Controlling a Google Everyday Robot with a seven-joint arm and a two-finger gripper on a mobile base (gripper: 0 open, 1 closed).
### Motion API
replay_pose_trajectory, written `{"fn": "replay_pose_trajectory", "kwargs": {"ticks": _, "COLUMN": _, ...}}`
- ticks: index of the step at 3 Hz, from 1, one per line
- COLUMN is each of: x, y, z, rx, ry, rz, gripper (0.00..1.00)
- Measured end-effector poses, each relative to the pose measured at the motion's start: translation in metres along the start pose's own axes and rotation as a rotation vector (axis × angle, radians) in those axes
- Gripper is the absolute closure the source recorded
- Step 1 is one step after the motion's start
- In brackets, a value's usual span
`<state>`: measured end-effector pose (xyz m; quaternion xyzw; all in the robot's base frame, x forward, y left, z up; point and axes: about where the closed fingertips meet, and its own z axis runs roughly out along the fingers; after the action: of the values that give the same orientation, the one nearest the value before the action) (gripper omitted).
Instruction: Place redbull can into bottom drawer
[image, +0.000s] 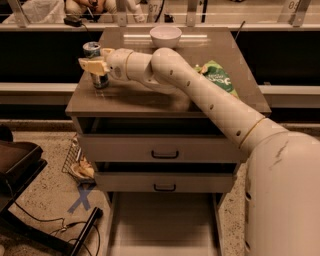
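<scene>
- Nearest me, the bottom drawer (162, 220) stands pulled out at floor level, its pale flat floor in view.
- To its left, a blue tape cross (81, 200) marks the speckled floor.
- Above it sit two drawer fronts (165, 170) with black handles.
- On the cabinet top (130, 97), my white arm (210, 100) stretches from the lower right to the left edge.
- There the gripper (93, 65) sits around the middle of the redbull can (92, 49), which stands upright on the top. Whether the jaws are spread or pinching the can, I cannot tell from this angle.
- A green snack bag (218, 80) lies to the right, beyond the arm.
- Farthest back, a white bowl (165, 36) rests near the rear edge.
</scene>
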<state>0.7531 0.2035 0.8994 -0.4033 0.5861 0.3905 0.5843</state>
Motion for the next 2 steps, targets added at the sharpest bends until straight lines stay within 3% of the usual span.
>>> {"fn": "replay_pose_trajectory", "kwargs": {"ticks": 1, "x": -0.0001, "y": 0.0022, "z": 0.0024, "rx": -0.005, "ry": 0.000, "rz": 0.000, "gripper": 0.87}}
{"fn": "replay_pose_trajectory", "kwargs": {"ticks": 2, "x": -0.0064, "y": 0.0053, "z": 0.0015, "rx": -0.008, "ry": -0.007, "rz": -0.005, "gripper": 1.00}}
